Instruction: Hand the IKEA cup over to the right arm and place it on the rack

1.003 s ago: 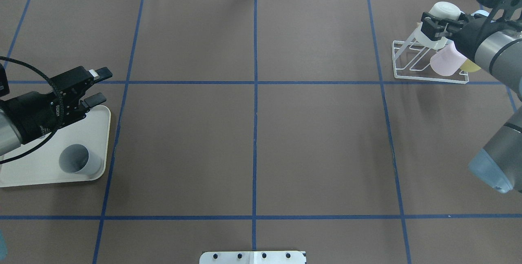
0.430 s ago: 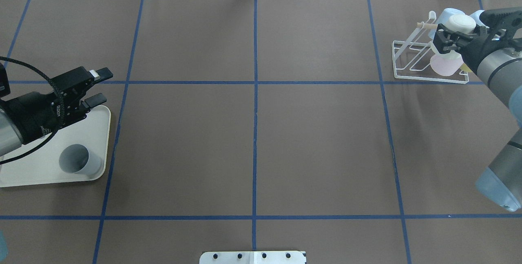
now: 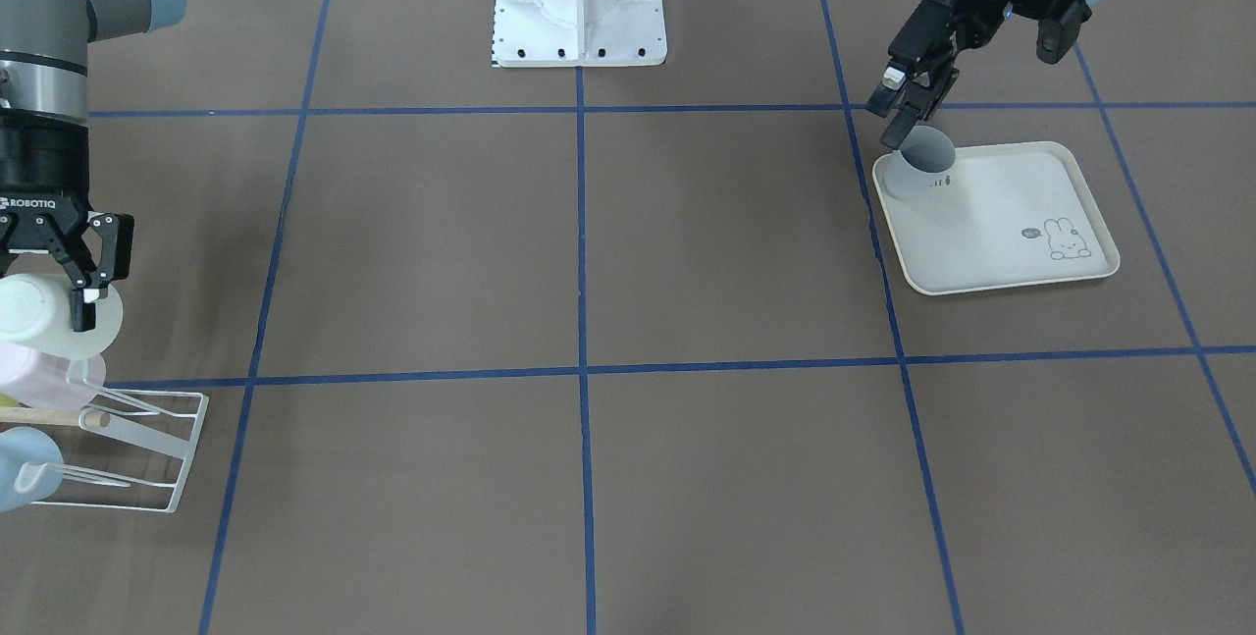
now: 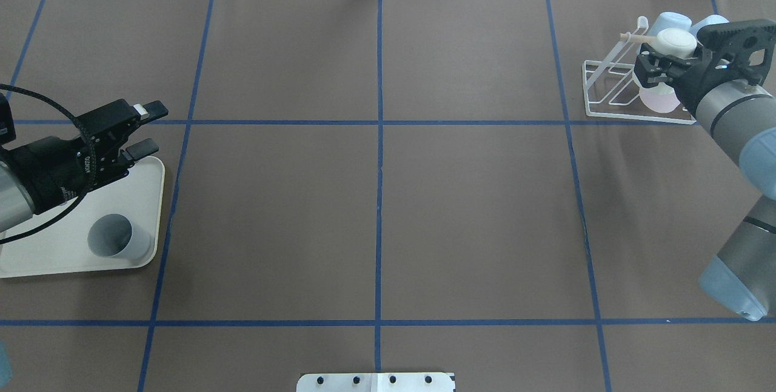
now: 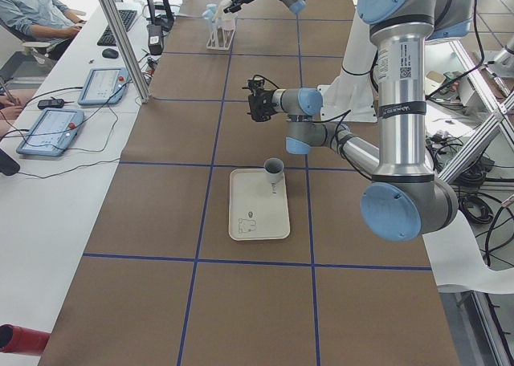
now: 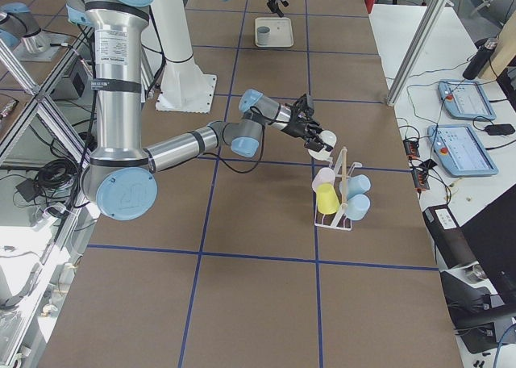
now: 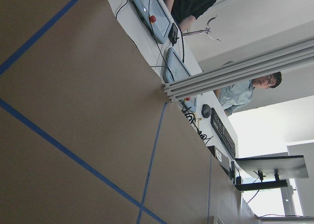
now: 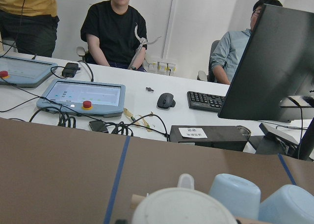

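Observation:
My right gripper [image 4: 665,60] is shut on a white IKEA cup [image 4: 676,42], held tilted with its base up, just above the white wire rack [image 4: 606,94] near its wooden dowel [image 4: 630,36]. From across the table the same cup [image 3: 37,313] hangs over the rack [image 3: 169,458], and its base [image 8: 184,210] fills the bottom of the right wrist view. My left gripper [image 4: 155,128] is open above the cream tray [image 4: 54,255]. An upright grey cup [image 4: 112,237] stands on that tray, apart from the fingers.
The rack holds a pink cup [image 4: 659,101], a yellow cup [image 6: 326,198] and two pale blue cups [image 4: 673,19] [image 8: 289,204]. Beyond the table's far edge are a desk with control pendants [image 8: 81,94], a keyboard and seated people.
My right gripper has swung the white cup nearer and slightly to the right, over the rack's dowel side, and the wrist has turned. The left arm and the grey cup have not moved.

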